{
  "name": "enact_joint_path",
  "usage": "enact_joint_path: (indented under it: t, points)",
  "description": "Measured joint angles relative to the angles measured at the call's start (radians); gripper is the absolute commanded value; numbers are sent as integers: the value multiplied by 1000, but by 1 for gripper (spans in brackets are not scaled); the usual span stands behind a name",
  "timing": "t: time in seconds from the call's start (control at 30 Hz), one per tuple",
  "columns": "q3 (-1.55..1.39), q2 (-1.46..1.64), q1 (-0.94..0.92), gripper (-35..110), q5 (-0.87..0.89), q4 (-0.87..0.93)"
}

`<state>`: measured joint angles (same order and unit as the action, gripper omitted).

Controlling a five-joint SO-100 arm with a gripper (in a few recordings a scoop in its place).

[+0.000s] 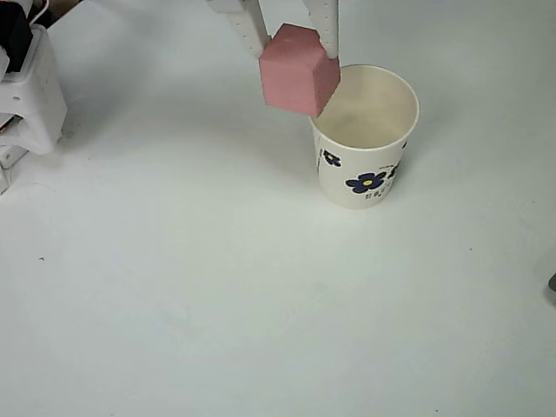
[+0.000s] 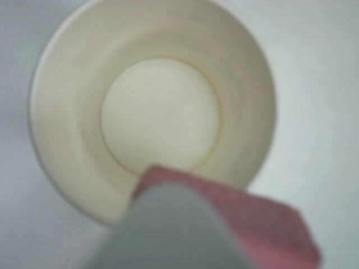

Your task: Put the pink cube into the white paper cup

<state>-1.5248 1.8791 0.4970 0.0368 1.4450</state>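
Gripper (image 1: 294, 39) fingers clamped on the pink cube (image 1: 298, 76), held above the table. In the overhead view the cube overlaps the left rim of the upright white paper cup (image 1: 365, 139); wrist view shows the cup's mouth (image 2: 157, 112) open below. Bare white table (image 1: 174, 304) all round the cup.

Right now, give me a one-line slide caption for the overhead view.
Pincer holds the pink cube raised over the near-left rim of the upright, empty white paper cup.
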Motion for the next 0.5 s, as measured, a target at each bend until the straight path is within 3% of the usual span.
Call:
enact_joint_path:
  t: [0.5]
  points:
    - [155,-158,6,12,-32,0]
